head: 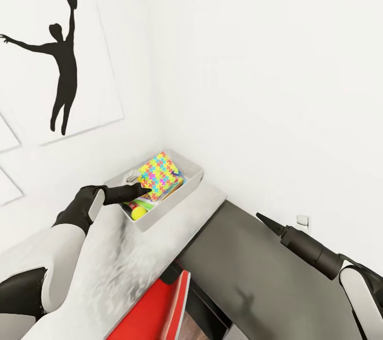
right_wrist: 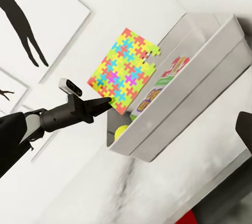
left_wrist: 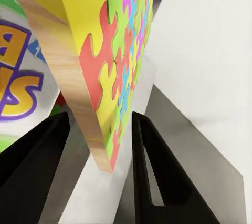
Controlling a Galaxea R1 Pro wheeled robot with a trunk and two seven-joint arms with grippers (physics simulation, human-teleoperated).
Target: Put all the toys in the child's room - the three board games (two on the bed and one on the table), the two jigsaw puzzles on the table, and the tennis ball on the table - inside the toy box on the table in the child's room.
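In a white-walled corner, the glossy counter (head: 106, 271) carries the grey tray (head: 194, 180). The left hand (head: 144, 189) grips a jigsaw puzzle (head: 159, 175) tilted over it, above a tennis ball (head: 138, 213). Whether the right hand (head: 261, 217) is wide or narrow I cannot tell.

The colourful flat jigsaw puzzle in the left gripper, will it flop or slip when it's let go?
The colourful flat jigsaw puzzle probably stays stiff: it stands straight, showing a thick wooden edge. The left gripper has only its corner, so it may pivot. Released, it likely tips flat into the light grey toy box.
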